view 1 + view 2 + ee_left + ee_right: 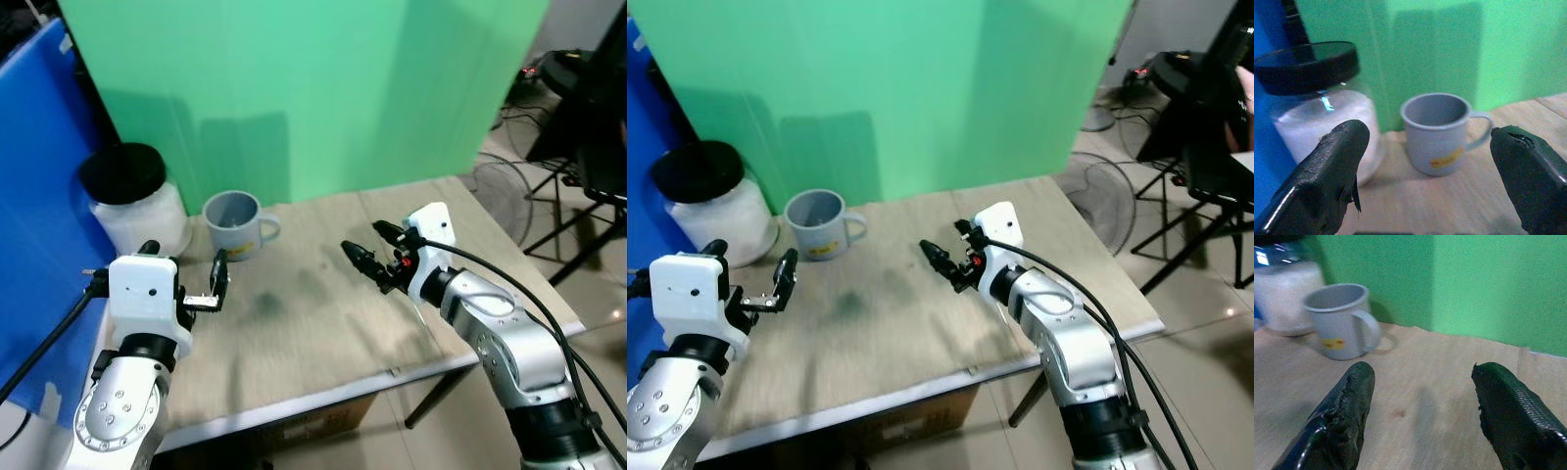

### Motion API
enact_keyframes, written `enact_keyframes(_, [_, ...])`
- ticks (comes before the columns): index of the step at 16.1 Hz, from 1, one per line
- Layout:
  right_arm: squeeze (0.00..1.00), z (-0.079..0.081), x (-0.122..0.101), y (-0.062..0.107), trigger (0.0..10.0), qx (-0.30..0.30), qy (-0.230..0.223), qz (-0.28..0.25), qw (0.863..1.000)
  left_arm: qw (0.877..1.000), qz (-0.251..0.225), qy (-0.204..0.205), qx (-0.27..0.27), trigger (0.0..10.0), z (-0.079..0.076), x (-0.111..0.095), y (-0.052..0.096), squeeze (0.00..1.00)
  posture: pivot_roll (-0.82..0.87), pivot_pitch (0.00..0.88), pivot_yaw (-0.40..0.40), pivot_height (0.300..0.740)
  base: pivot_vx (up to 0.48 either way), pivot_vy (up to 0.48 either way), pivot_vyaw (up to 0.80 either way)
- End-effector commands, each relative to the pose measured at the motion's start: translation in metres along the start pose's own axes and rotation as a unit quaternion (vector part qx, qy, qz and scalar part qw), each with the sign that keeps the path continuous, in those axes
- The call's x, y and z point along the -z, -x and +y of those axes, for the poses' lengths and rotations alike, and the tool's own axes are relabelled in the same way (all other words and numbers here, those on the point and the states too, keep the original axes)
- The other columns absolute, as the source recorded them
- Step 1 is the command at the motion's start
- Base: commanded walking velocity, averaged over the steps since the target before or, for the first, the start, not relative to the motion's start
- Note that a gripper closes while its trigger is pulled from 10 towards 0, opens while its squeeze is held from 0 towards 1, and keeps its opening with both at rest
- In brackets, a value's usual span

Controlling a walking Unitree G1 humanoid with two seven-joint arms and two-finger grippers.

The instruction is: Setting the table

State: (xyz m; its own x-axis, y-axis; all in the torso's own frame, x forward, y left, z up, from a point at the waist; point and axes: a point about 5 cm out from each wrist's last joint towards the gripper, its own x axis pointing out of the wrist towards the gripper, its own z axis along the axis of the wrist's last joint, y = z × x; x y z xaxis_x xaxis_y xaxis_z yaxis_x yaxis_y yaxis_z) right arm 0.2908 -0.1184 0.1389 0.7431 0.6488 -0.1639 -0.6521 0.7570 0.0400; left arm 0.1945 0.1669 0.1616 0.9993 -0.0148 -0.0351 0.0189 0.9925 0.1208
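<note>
A grey mug (235, 223) with a yellow label stands upright at the back left of the wooden table (313, 323), handle pointing right. Beside it on the left is a clear jar (137, 201) of white contents with a black lid. My left gripper (186, 259) hovers open over the table's left side, a short way in front of the mug and jar, nothing between its fingers (1327, 176). My right gripper (370, 245) is open and empty above the table's middle right, pointing left toward the mug (1339, 320).
A green screen (313, 88) stands behind the table and a blue panel (39, 176) on the left. A floor fan (505, 191) and black stand legs (578, 225) are off the right edge. A cardboard box (313, 421) sits under the front edge.
</note>
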Motion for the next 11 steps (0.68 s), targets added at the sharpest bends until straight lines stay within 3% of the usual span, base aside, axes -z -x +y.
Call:
enact_keyframes(1, [1.0, 0.0, -0.005, -0.003, 10.0, -0.031, 0.009, -0.015, 0.999, 1.0, 0.006, 0.004, 0.021, 10.0, -0.003, 0.0, 0.002, 0.0, -0.02, 0.0, -0.014, 0.74, 0.0, 0.0, 0.0])
enact_keyframes(6, [1.0, -0.005, -0.005, -0.037, 10.0, -0.07, 0.048, 0.003, 0.996, 0.999, 0.012, -0.002, 0.048, 10.0, -0.003, -0.001, 0.0, 0.0, -0.01, 0.0, -0.016, 0.74, 0.0, 0.0, 0.0])
enact_keyframes(9, [1.0, -0.009, -0.008, -0.035, 10.0, -0.02, 0.039, -0.01, 0.999, 1.0, 0.013, -0.018, 0.021, 10.0, 0.005, -0.001, -0.004, 0.0, 0.01, 0.0, -0.031, 0.74, 0.0, 0.0, 0.0])
enact_keyframes(10, [0.0, -0.013, -0.008, -0.02, 10.0, 0.041, 0.002, -0.038, 0.998, 1.0, -0.002, -0.02, 0.0, 10.0, 0.008, -0.003, -0.008, 0.0, 0.0, 0.0, -0.032, 0.74, 0.0, 0.0, 0.0])
enact_keyframes(11, [0.0, -0.013, -0.005, -0.009, 10.0, 0.069, -0.01, -0.049, 0.996, 1.0, -0.006, -0.015, -0.008, 10.0, 0.009, -0.003, -0.01, 0.0, 0.0, 0.0, -0.03, 0.74, 0.0, 0.0, 0.0])
